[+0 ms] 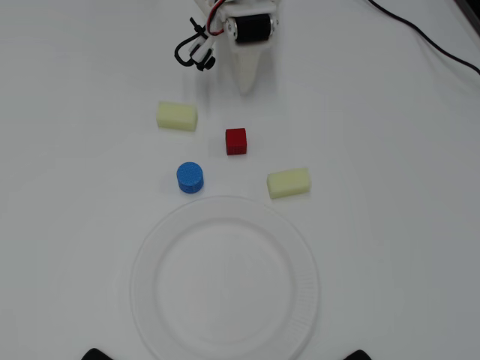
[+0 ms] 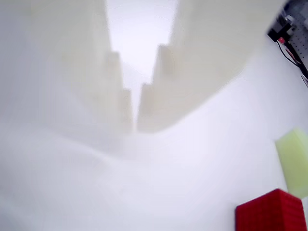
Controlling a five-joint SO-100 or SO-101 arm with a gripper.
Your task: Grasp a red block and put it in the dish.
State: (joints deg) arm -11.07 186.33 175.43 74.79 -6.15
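Claw (image 2: 134, 127) looks pretty much pressed together, tips nearly touching, holding nothing. Red block (image 1: 236, 141) sits on the table between two yellow foam blocks, a bit above the empty dish (image 1: 225, 279).

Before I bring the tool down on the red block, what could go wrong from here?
1. The tool looks shut; unless it opens first, it may push the small matte red cube away.
2. The pale yellow oblong foam blocks and the blue cylinder lie close by; a wide approach might nudge them.
3. The cube sits at the wrist view's corner, so alignment is hard to judge.
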